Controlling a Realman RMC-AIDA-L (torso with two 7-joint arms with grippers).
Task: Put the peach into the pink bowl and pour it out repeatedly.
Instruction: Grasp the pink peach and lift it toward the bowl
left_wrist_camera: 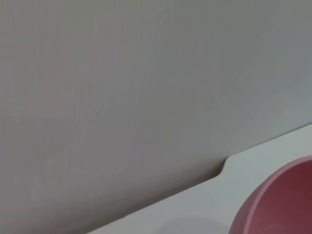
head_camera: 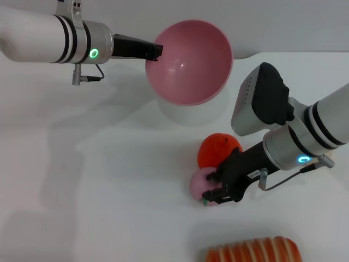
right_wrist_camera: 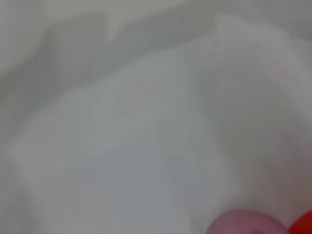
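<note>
Right gripper [head_camera: 214, 187] is part open just over the peach [head_camera: 200, 183], touching the orange-red fruit [head_camera: 217, 150], below the pink bowl [head_camera: 189, 61] pinched by the left gripper [head_camera: 154, 52]. Peach looks light, smooth, roll-prone; grip its widest part.

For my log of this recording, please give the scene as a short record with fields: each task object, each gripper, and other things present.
peach: on the white table, touching the orange-red fruit
pink bowl: empty, tilted, lifted above the table
left gripper: shut on the bowl's rim
right gripper: fingers part open, just over the peach
other: striped orange object at the near edge
</note>
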